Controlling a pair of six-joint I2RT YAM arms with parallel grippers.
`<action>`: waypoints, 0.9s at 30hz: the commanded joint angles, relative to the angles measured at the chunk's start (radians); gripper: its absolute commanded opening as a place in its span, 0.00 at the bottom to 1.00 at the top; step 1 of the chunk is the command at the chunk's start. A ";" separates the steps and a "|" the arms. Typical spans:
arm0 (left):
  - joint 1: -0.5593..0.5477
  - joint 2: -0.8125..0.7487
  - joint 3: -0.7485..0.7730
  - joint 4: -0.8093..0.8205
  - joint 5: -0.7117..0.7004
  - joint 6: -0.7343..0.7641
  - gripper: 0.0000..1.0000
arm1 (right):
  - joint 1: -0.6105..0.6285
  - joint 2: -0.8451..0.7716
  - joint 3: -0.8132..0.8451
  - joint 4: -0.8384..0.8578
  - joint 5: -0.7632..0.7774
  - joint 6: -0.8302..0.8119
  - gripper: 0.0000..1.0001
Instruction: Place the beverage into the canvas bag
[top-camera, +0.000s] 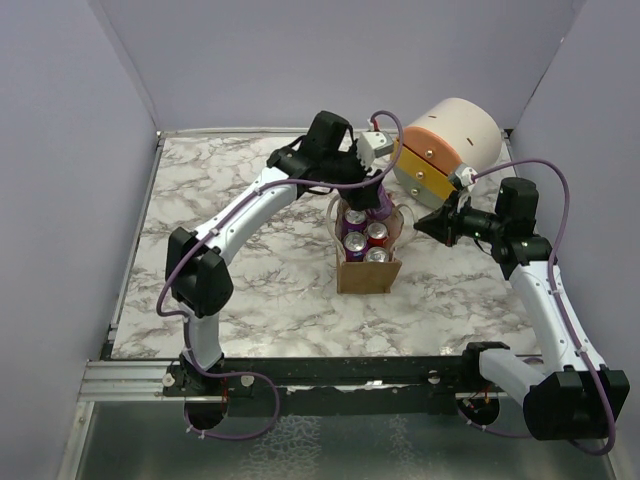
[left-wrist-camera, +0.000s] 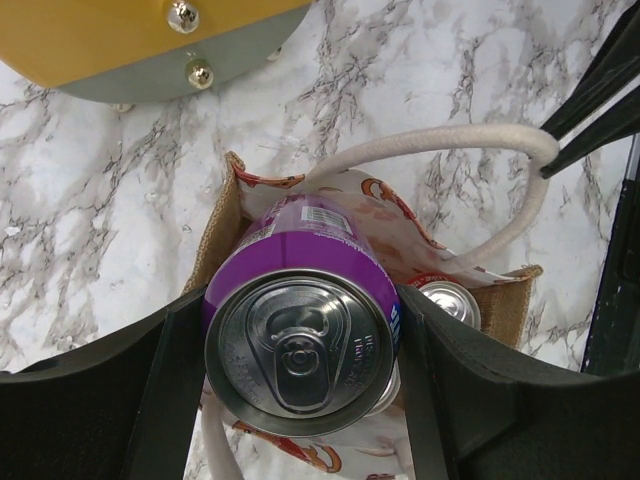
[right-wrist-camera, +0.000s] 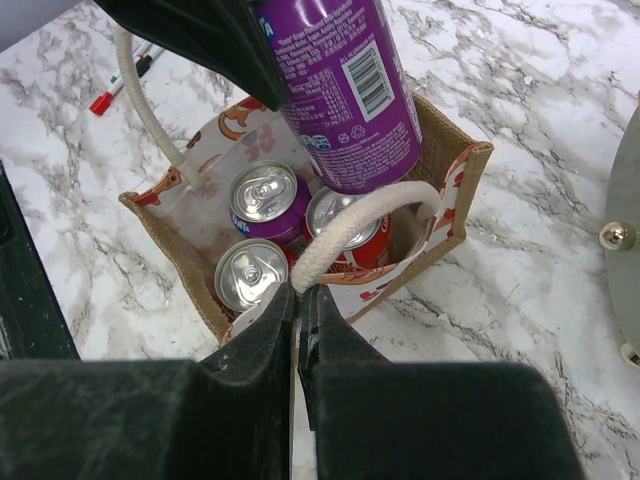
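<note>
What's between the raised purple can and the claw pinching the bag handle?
A red can standing in the canvas bag, with the pale handle arching over it; the right wrist view shows it.

The light is bright, even and diffuse, coming from above; the marble surface (top-camera: 250, 290) carries only soft, faint shadows below the arms. The overhead view is a little grainy. The silver top of the purple can (left-wrist-camera: 300, 350) is sharp, with mild glare. The left pincer's black fingers (left-wrist-camera: 90, 400) and the right pincer's fingers (right-wrist-camera: 250, 350) are dark, blurred and almost without detail. The pale rope handle (right-wrist-camera: 345, 228) looks nearly white.
</note>
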 joint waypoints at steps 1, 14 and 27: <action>-0.007 0.007 0.015 0.117 0.001 0.003 0.00 | 0.003 -0.013 -0.004 0.026 0.035 0.007 0.01; -0.016 0.090 0.063 0.123 -0.022 -0.002 0.00 | 0.003 -0.018 -0.016 0.030 0.038 -0.003 0.01; -0.018 0.129 0.105 0.124 -0.055 -0.002 0.00 | 0.003 -0.022 -0.022 0.026 0.031 -0.009 0.01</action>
